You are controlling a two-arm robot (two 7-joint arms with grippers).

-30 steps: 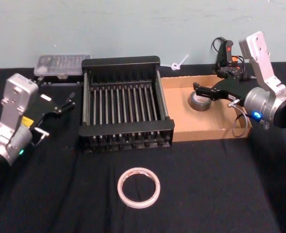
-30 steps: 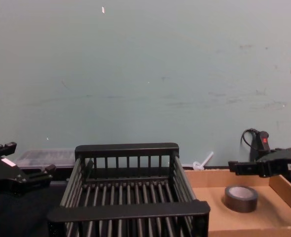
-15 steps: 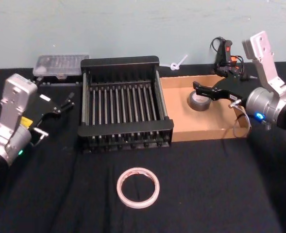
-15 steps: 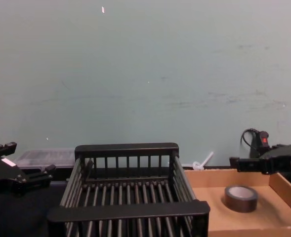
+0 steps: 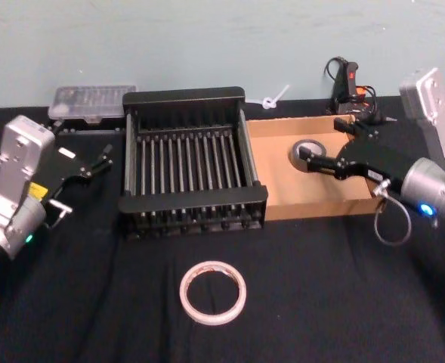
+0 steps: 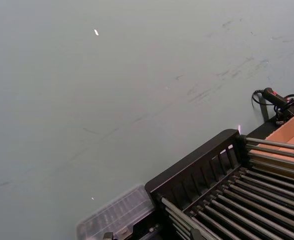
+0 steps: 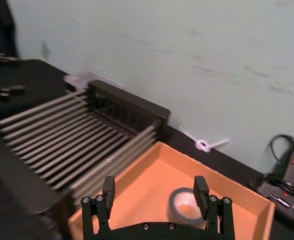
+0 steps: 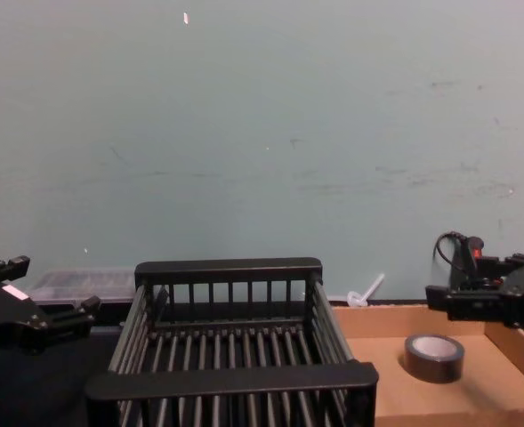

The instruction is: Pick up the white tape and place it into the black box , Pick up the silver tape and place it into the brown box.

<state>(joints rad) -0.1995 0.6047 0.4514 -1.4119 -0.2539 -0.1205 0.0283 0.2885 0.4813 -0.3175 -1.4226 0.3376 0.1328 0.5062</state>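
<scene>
Since 1 second ago the right gripper has drawn back from over the silver tape toward the near-right side of the brown box, its jaws spread wide and holding nothing. That roll lies flat inside the brown box, toward its far wall, released and clear of the fingers in the right wrist view.

So 1 of the 2 placements looks done. Left to do is the white tape, which lies flat on the black cloth in front of the black box, apart from it; the black box holds nothing. The left gripper hangs to the left of the black box, well away from the white tape, jaws wide open and empty.
</scene>
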